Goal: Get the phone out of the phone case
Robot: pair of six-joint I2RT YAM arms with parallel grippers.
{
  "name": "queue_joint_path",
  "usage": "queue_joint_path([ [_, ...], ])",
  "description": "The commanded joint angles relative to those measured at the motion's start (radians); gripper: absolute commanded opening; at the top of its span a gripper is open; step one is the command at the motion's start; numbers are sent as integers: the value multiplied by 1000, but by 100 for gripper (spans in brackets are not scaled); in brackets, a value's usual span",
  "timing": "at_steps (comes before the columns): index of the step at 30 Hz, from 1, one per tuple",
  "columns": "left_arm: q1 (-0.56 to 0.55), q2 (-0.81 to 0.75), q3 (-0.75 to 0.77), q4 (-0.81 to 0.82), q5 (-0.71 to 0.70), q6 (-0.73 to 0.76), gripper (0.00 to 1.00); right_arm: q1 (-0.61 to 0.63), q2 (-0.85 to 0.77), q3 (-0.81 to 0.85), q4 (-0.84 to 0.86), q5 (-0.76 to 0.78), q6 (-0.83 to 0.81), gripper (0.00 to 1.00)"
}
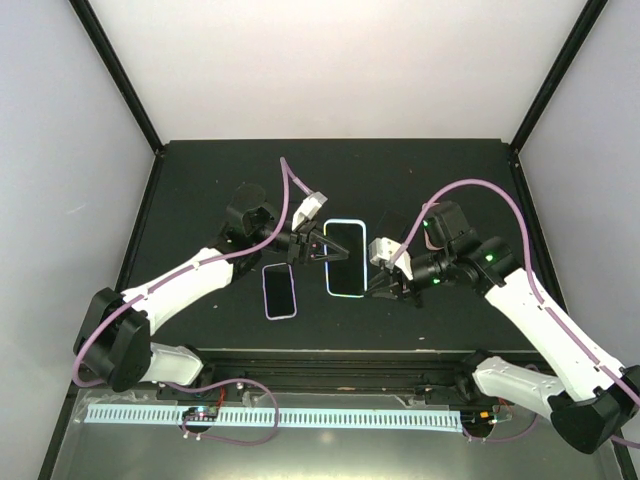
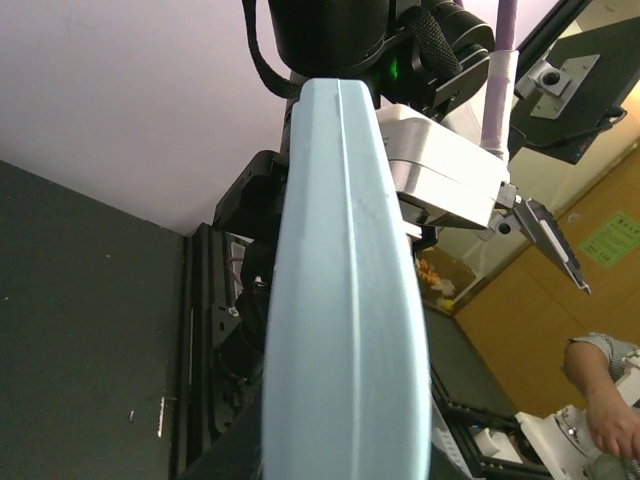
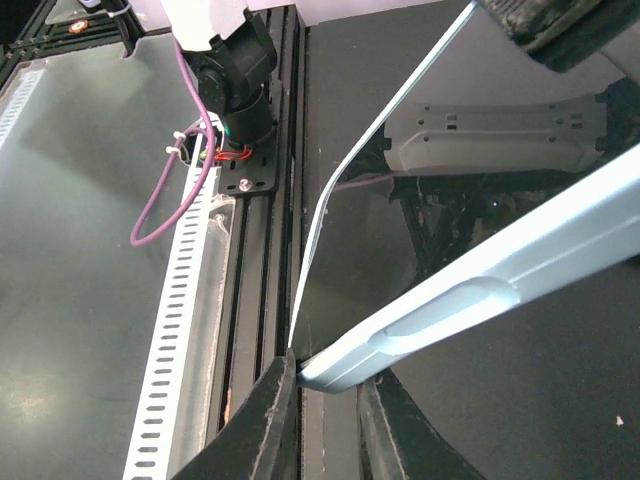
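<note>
The phone case (image 1: pixel 345 222) is pale blue and holds the phone (image 1: pixel 344 260), whose dark screen faces up. Both grippers carry it above the black table. My left gripper (image 1: pixel 322 250) is shut on the case's left edge. Its fingers are hidden in the left wrist view, where the case's blue side edge fills the middle. My right gripper (image 1: pixel 378 285) pinches the near right corner. In the right wrist view that corner of the case (image 3: pixel 480 300) sits between the two fingers, with my right gripper (image 3: pixel 325 372) shut on it. The glossy phone screen (image 3: pixel 400 200) mirrors the arm.
A second dark-screened handset (image 1: pixel 280 291) with a lilac rim lies flat to the left of the held case. A white slotted rail (image 1: pixel 270 417) runs along the near edge by the arm bases. Black frame posts (image 1: pixel 120 75) stand at the table's back corners.
</note>
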Motion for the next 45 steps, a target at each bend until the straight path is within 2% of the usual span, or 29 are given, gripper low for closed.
queue_joint_path([
  [1,-3,-11,12,62,7,-33,2,28,-24,-8,62,65,-27,12],
  [12,-24,-12,14,66,33,-38,2,38,-20,-15,136,213,-25,10],
  [17,-44,-14,15,63,45,-32,2,38,-13,-15,182,327,-31,10],
  [21,-51,-11,19,35,46,-13,2,37,-2,-16,162,352,-109,12],
  [28,-70,-14,22,5,49,9,2,36,-19,-47,197,393,-151,12],
  [35,-83,-9,24,-9,52,18,2,36,-8,-37,265,458,-58,11],
  [39,-84,-12,25,-14,51,22,2,36,3,-18,288,428,23,12],
  [45,-86,-15,24,-25,51,32,2,35,8,-5,381,370,199,29],
])
